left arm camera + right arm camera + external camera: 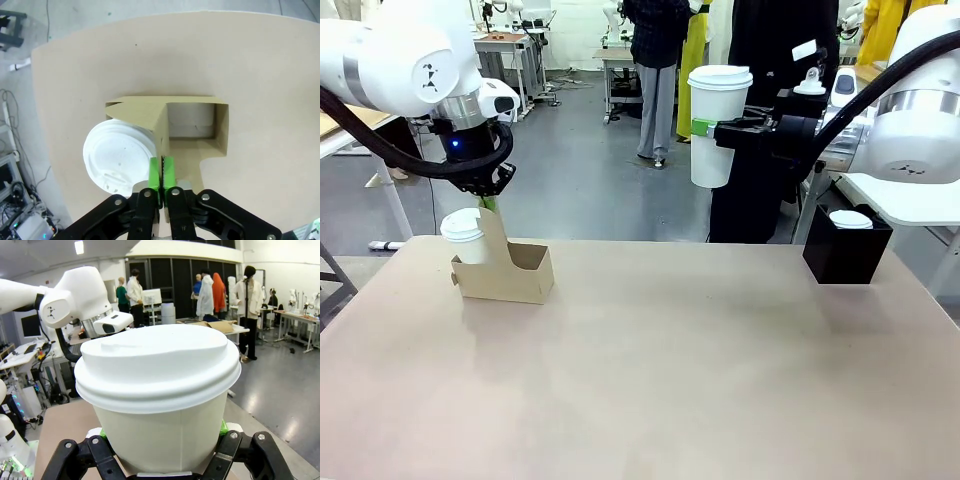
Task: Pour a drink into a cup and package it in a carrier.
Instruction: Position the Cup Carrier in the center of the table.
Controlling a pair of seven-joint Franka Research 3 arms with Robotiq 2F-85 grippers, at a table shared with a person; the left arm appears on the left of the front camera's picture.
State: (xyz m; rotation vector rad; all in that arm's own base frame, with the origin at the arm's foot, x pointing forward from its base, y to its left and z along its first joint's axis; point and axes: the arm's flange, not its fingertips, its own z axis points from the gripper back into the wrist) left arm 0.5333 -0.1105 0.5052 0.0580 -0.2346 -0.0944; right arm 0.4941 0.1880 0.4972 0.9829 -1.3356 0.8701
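Pinching the carrier [515,278] by its centre panel, left claw [161,166] is clamped on cardboard, far left on the worktop [670,370]. Right claw [718,128] grips the lidded cup [717,115], held high, well apart from the carrier. Risk: the free slot sits beside a smaller lidded cup [463,228]; an off-centre drop could buckle the panel or tip both.

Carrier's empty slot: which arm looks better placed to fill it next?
Probably the right arm. The right end effector holds the tall lidded cup in the air; the left end effector is shut on the carrier at its handle panel, beside the smaller lidded cup, so it looks busy.
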